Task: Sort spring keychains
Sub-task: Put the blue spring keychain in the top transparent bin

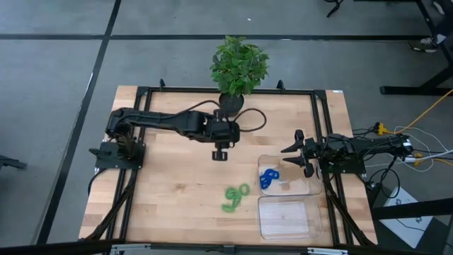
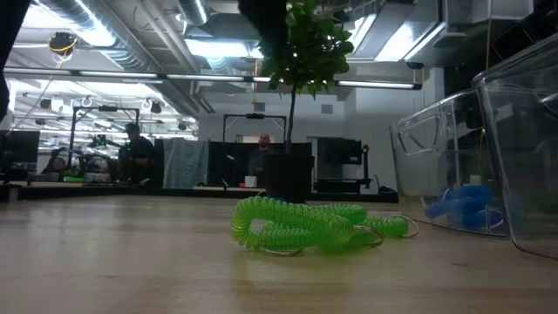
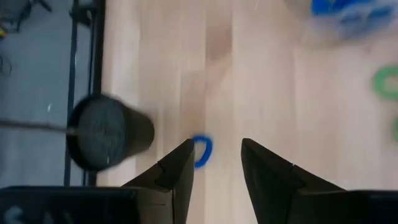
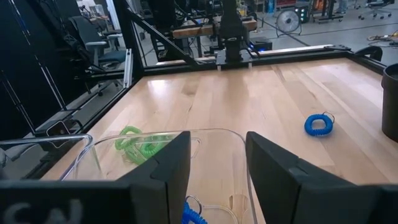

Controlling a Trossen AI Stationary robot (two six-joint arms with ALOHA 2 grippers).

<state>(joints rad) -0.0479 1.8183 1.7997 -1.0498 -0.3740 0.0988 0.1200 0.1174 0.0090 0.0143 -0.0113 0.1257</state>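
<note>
One blue spring keychain (image 3: 202, 151) lies alone on the wooden table near the plant's black pot (image 3: 106, 134); the right wrist view shows the same keychain (image 4: 319, 124). My left gripper (image 1: 221, 154) hovers open above it, fingers (image 3: 177, 165) pointing slanting down, touching nothing. A clump of green spring keychains (image 1: 236, 197) lies on the bare wood left of the trays. More blue keychains (image 1: 269, 177) lie in the farther clear tray (image 1: 301, 190). My right gripper (image 1: 289, 156) waits open at the table's right side, over that tray's edge.
A second clear tray (image 1: 287, 232) stands nearer the table's front edge with nothing in it. The potted plant (image 1: 239, 62) stands at the far edge, just behind my left gripper. Bare wood lies left of the green keychains. People sit in the room beyond the table.
</note>
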